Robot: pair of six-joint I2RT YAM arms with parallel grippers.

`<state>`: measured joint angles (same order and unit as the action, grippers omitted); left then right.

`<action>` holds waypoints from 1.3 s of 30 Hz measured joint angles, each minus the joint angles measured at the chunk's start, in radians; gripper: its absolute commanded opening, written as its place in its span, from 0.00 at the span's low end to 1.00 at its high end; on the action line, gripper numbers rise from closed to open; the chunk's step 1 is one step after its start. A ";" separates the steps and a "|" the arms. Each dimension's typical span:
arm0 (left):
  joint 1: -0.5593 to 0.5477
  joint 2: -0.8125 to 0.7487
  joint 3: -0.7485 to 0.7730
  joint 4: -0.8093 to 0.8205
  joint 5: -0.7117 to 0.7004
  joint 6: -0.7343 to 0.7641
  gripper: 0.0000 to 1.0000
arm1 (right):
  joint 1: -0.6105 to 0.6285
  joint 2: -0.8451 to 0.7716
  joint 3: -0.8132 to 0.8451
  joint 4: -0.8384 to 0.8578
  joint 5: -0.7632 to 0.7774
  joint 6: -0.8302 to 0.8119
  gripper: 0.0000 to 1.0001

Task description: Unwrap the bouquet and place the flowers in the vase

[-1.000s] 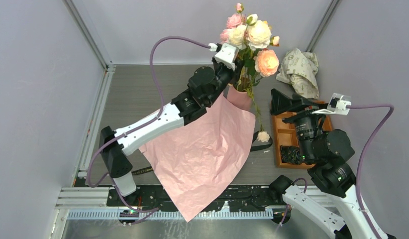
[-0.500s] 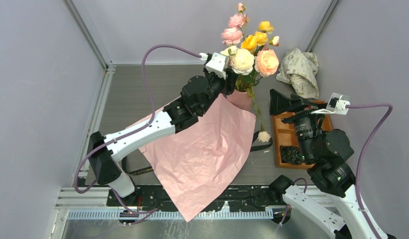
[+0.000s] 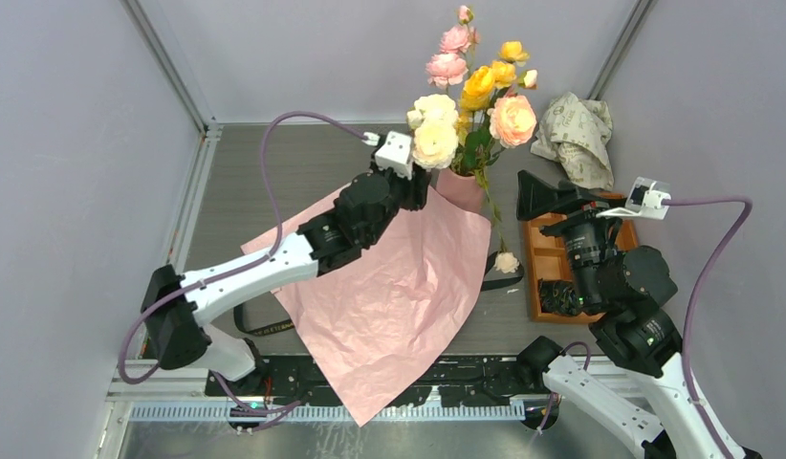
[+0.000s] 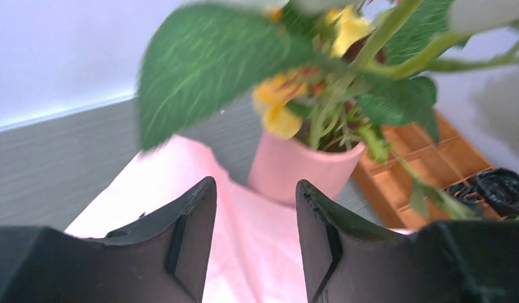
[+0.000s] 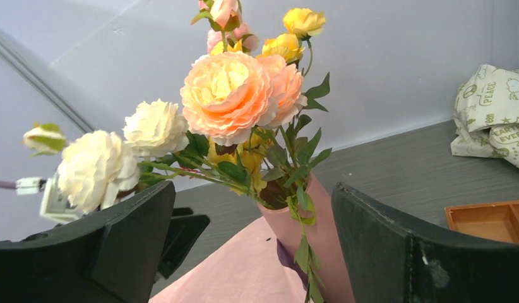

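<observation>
Now the flowers stand in the vase, which is upright at the far edge of the pink paper. The left claw is just in front of the vase, its two fingers apart with nothing between them. The right claw is wide open and empty too, off to the side over the tray.

I think the step here is getting the left claw away from the bunch. It should go slow and straight. A big leaf hangs right above its fingers, and a snag could tip the tall vase. One small flower hangs from the vase on a long stem above a black ribbon, between the paper and the tray, and the job looks almost done.

That table is grey and streaky. Plain pale walls stand close around it. A crumpled white paper with print sits in the far right corner.
</observation>
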<state>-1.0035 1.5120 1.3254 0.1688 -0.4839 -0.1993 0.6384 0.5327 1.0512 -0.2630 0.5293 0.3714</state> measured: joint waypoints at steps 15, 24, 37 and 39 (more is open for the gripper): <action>-0.042 -0.656 -0.201 -0.366 -0.292 -0.162 0.45 | 0.000 0.024 0.005 -0.038 0.186 -0.002 1.00; -0.043 -0.953 -0.209 -0.685 -0.456 -0.304 0.42 | 0.000 0.092 0.138 -0.141 0.424 0.030 1.00; -0.043 -0.978 -0.200 -0.930 -0.516 -0.412 0.43 | 0.000 0.159 0.237 -0.277 0.594 0.062 0.99; -0.043 -0.978 -0.200 -0.937 -0.520 -0.418 0.43 | 0.000 0.154 0.246 -0.287 0.603 0.062 0.99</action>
<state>-1.0462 0.5339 1.1255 -0.7685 -1.0039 -0.6174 0.6384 0.6868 1.2972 -0.5503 1.1324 0.4332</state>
